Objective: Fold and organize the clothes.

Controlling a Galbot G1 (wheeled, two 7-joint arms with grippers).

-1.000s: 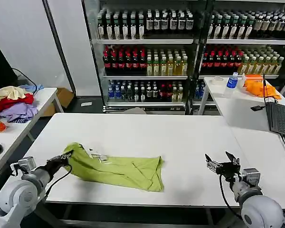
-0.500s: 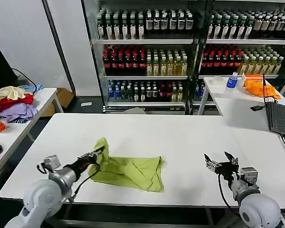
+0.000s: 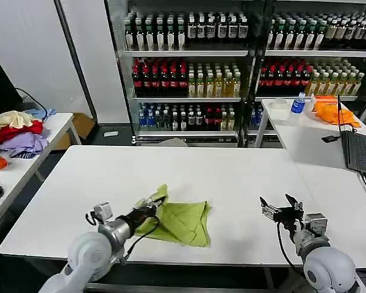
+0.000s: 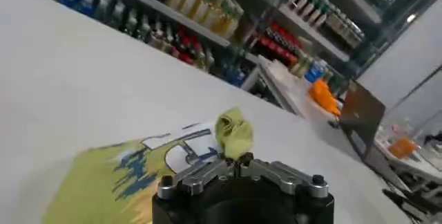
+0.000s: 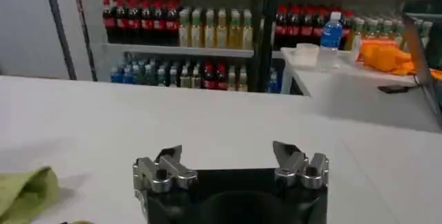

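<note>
While the left claw [image 3: 154, 206] pinches the lime T-shirt [image 3: 184, 222] at lower centre of the counter [image 3: 232, 177], the right claw [image 3: 279, 209] hovers wide at lower right.

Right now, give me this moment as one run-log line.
left tool: shut on T-shirt, lifting its edge over the table | right tool: open, idle, right of shirt | fold: unfinished

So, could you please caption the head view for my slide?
Left gripper lifts the lime T-shirt's edge over it; right gripper waits open.
</note>
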